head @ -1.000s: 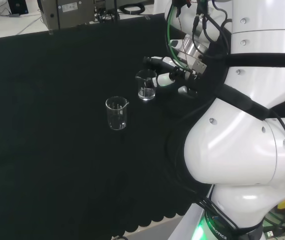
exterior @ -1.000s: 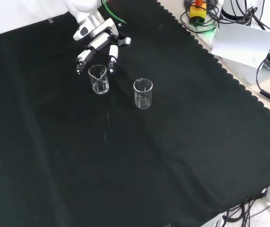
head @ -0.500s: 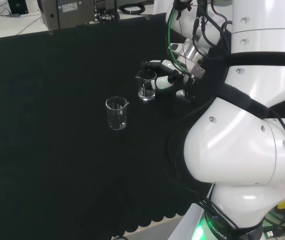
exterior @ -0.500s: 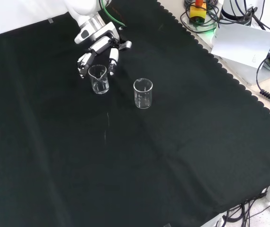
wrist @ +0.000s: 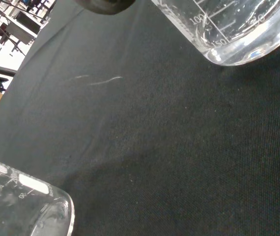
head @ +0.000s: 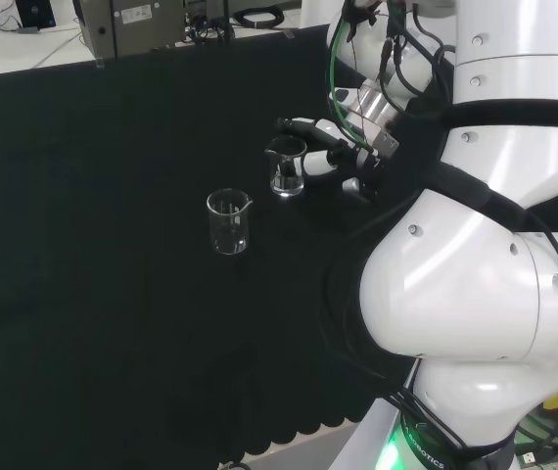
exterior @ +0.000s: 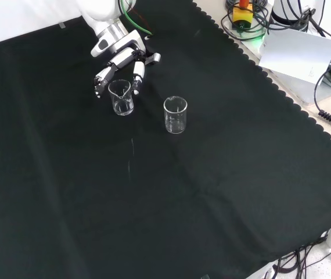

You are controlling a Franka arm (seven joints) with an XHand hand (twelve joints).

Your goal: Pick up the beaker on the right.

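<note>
- 2 clear beakers stand upright on the black cloth (exterior: 212, 192).
- In the head view, the right beaker (head: 286, 167) stands beside the arm's white links (head: 475, 245); the other beaker (head: 228, 222) stands apart at its left.
- The hand (exterior: 122, 61) brackets the right beaker's rim with relaxed, spread fingers (exterior: 136, 75), not clasping it.

The big white robot arm (head: 475, 294) reaches out low over the bench. Its black and white hand (exterior: 121, 60) points down, with its fingers (exterior: 136, 74) spread apart and a little bent, holding nothing.
</note>
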